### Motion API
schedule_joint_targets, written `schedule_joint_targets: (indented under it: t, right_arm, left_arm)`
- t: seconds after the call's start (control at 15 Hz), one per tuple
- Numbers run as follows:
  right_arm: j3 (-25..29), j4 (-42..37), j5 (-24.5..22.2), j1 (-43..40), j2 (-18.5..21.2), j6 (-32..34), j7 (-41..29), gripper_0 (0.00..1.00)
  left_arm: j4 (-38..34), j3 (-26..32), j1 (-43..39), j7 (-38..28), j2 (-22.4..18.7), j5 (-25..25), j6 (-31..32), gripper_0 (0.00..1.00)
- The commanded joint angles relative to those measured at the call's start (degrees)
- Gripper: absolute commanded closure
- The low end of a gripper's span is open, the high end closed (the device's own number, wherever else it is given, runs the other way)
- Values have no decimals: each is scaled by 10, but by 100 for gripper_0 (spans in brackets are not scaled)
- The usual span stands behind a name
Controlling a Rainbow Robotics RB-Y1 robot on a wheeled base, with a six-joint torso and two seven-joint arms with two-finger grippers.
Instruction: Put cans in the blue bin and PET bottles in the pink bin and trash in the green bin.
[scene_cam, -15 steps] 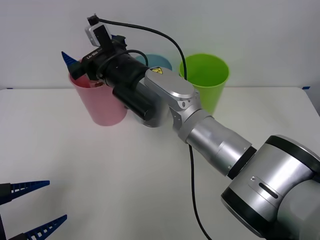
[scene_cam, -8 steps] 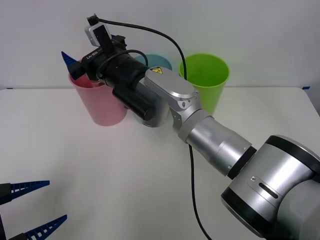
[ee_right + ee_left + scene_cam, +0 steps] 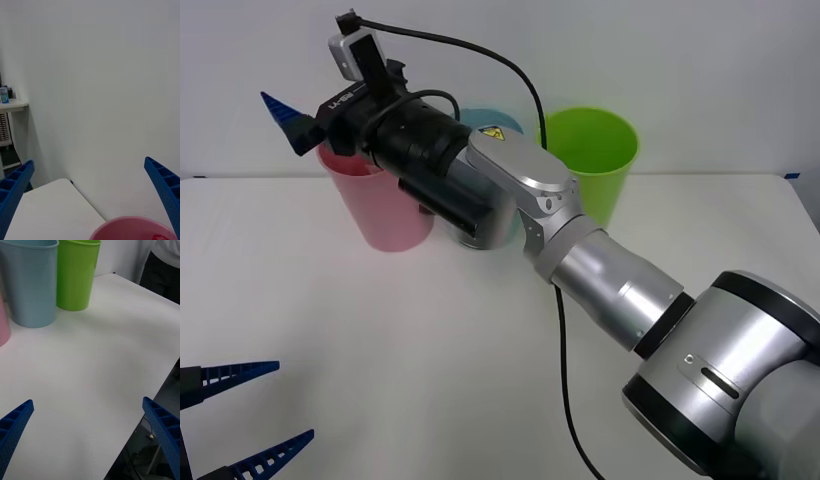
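Right gripper (image 3: 90, 198), fingers spread, seemingly over pink bin (image 3: 385, 210) rim.

Yellow warning triangle sticker (image 3: 493, 133) on the right arm (image 3: 580, 250); "RB-Y1" printed near its gripper.

White table (image 3: 380, 340) against a plain white wall (image 3: 680, 60); side shelf (image 3: 13, 105) — cluttered.

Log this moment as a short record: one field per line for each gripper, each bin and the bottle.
right gripper: open, empty, held above the pink bin's far rim
left gripper: open, empty, held over the near table edge
pink bin: upright, leftmost of the three
blue bin: upright, middle, mostly behind the right arm in the front view
green bin: upright, rightmost
PET bottle: a bit of red at the pink bin's rim, likely its cap
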State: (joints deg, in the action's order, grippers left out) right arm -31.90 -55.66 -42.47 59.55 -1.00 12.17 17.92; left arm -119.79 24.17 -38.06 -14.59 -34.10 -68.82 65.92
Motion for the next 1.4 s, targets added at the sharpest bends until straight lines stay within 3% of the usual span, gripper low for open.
schedule_joint_targets:
  t: [0.07, 0.13, 0.27, 0.47, 1.0, 1.2, 1.4]
  right_arm:
    - [-13, -39, 15, -25, 0, 32, -5, 0]
    - [-27, -74, 20, -44, 13, 33, -10, 0]
    - [-56, -142, 50, -78, 74, 33, -16, 0]
    - [-59, -229, 56, -132, 147, 48, -24, 0]
    - [22, -350, 50, -302, 260, 204, -32, 0]
    - [61, -400, 17, -380, 292, 232, -42, 0]
    - [126, -475, -85, -486, 309, 260, -105, 0]
  left_arm:
    - [0, 0, 0, 0, 0, 0, 0, 0]
    - [0, 0, 0, 0, 0, 0, 0, 0]
    - [0, 0, 0, 0, 0, 0, 0, 0]
    - [0, 0, 0, 0, 0, 0, 0, 0]
    - [0, 0, 0, 0, 0, 0, 0, 0]
    - [0, 0, 0, 0, 0, 0, 0, 0]
    - [0, 0, 0, 0, 0, 0, 0, 0]
